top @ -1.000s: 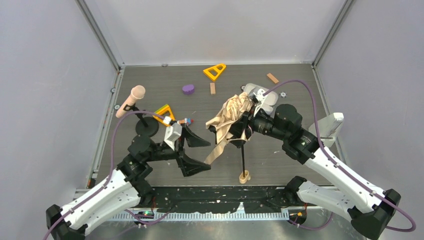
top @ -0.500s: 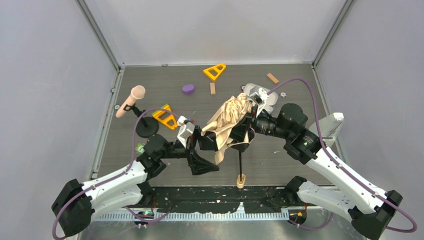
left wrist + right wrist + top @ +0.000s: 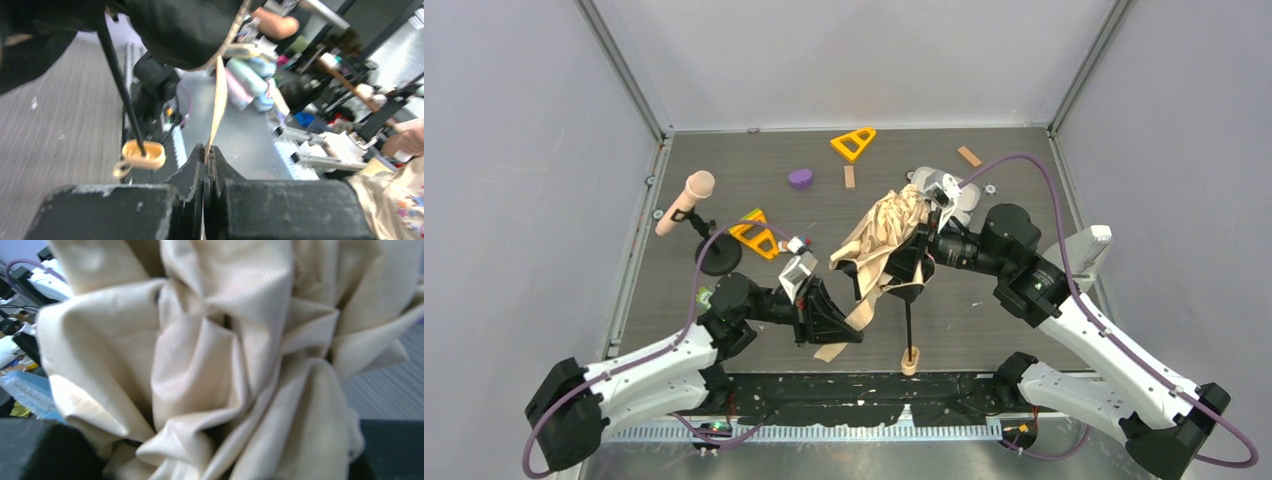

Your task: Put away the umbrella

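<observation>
Well, the umbrella (image 3: 889, 235), off to the right of the microphone (image 3: 686, 200), is shut but floppy, with the right gripper (image 3: 914, 255) hugging its bunched cloth and the left gripper (image 3: 839, 325) pinched tight on its strap (image 3: 219, 100), so tying it up comes next, I think.

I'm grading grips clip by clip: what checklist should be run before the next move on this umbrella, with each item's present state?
1. Left gripper shut on the strap of the umbrella: ok.
2. Right gripper closed around the bunched canopy: ok.
3. Canopy folded tight: not ok, it is loose and crumpled.
4. Strap wrapped round the canopy: not ok, it runs straight from the canopy's edge to the left gripper.
5. Shaft pushed in: not ok, a bare length shows above the handle.
6. Handle clear of the table: cannot tell.
</observation>
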